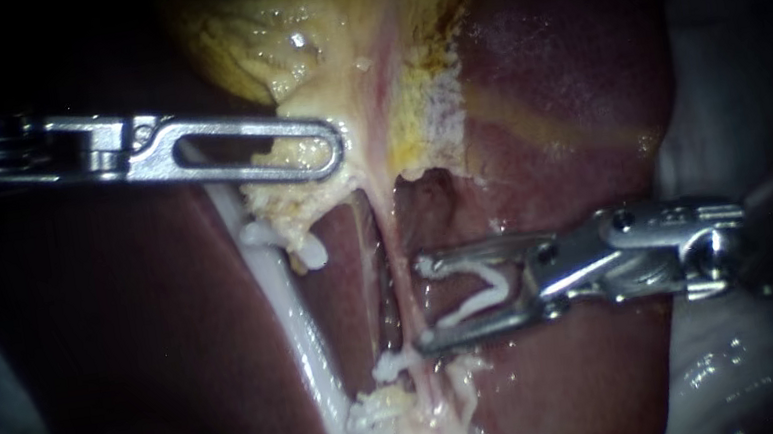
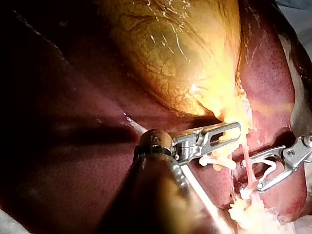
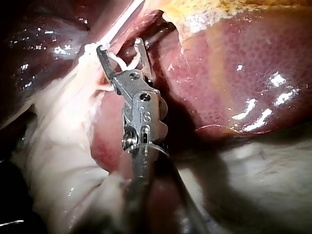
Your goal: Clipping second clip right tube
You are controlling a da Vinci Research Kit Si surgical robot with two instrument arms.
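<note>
The left instrument (image 1: 322,155) comes in from the left with its jaws closed on the yellowish lower end of the gallbladder (image 1: 278,20). The left wrist view shows the same grip, with pale tissue pressed between the jaws. This hold seems meant to pull the gallbladder up, so that the strands under it are stretched and stand apart from the dark red liver (image 1: 568,70). Just under these jaws a thick white tube (image 1: 308,339) runs downward; it is not the one in work here. To its right the right tube (image 1: 393,246), thin and pinkish, hangs straight and tight below the gallbladder, which makes it easy to reach from the side. A small white piece (image 1: 392,363) sits low on it; it may be a clip, but it is too small to tell. The right instrument (image 1: 424,305) comes in from the right with its jaws standing wide, carrying an open white clip (image 1: 475,307) with one leg against each jaw. The tips are just at the right tube, above the white piece; whether the tube lies fully inside the mouth cannot be told. By judgement the clip is not yet squeezed, and the jaws should first reach across the tube.
</note>
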